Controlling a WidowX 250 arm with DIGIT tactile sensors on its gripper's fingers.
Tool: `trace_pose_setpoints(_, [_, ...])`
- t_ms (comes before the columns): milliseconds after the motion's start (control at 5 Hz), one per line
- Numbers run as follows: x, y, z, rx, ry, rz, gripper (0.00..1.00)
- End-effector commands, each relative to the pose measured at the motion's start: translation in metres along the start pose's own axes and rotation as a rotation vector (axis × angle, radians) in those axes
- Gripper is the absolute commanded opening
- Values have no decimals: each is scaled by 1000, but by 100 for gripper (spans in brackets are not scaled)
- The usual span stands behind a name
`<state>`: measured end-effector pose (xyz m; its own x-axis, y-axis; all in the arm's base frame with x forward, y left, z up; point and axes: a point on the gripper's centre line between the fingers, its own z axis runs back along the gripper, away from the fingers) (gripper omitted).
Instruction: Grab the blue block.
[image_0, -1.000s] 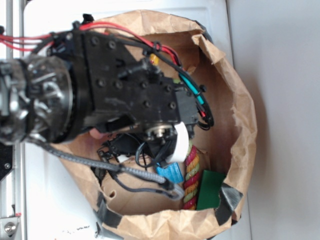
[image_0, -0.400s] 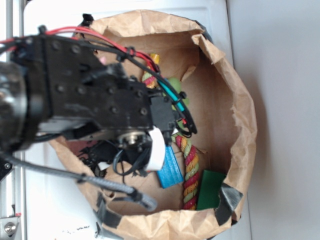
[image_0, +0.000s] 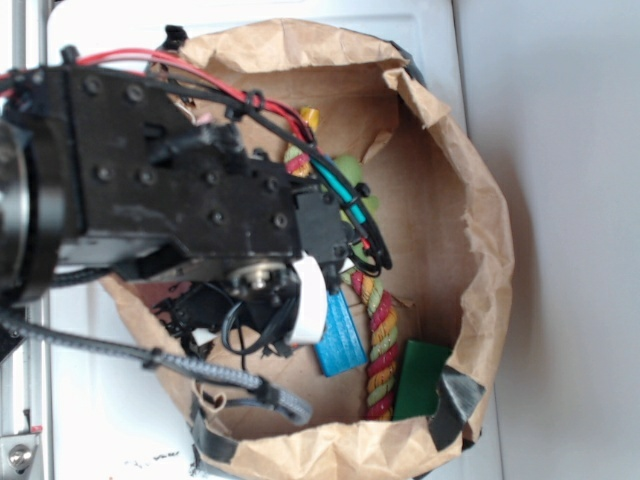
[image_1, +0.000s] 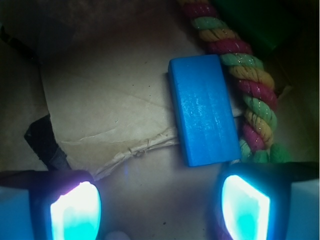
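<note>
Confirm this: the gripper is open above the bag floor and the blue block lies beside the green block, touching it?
Not quite. The gripper is open, but the blue block lies against the braided rope, not the green block. The exterior view shows the rope between them.

Brown paper bag (image_0: 480, 250) being seen lying open; multicoloured rope (image_0: 380, 345) being stretched across bag floor; dark green block (image_0: 421, 380) being propped just beside rope.
</note>
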<state>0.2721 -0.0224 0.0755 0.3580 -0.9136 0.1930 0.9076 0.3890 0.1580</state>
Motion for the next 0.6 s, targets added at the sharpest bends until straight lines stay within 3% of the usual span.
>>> trace_pose_setpoints(0, [20, 4, -1, 80, -32, -42, 100])
trace_pose_setpoints(400, [32, 10, 0, 55, -17, -22, 100])
